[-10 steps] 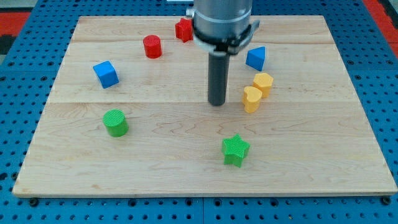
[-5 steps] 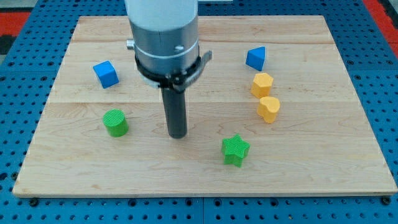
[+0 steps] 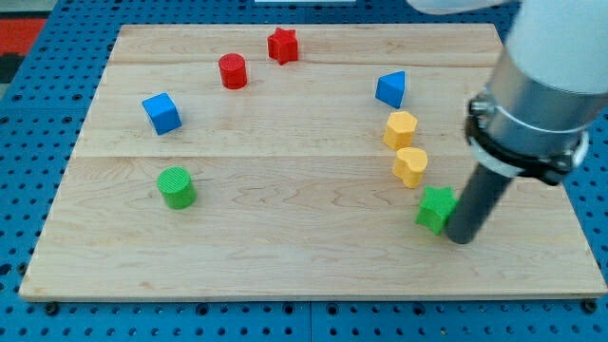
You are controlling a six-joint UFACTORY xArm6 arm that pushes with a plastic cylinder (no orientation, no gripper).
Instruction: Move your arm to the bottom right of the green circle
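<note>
The green circle (image 3: 177, 187) is a short green cylinder at the board's lower left. My tip (image 3: 460, 237) rests on the board at the lower right, far to the right of the green circle. It touches the right side of the green star (image 3: 436, 208). The arm's thick body rises to the view's upper right above it.
A yellow heart (image 3: 411, 165) and a yellow hexagon (image 3: 400, 128) sit just above the green star. A blue triangle (image 3: 390, 89) is above them. A red cylinder (image 3: 232, 71) and red star (image 3: 282, 45) sit near the top. A blue cube (image 3: 161, 112) is at the left. The wooden board (image 3: 285, 256) lies on a blue pegboard.
My tip swept from the board's middle to the lower middle, then far right. The green star moved right and up with it. The yellow heart shifted right and down earlier.
</note>
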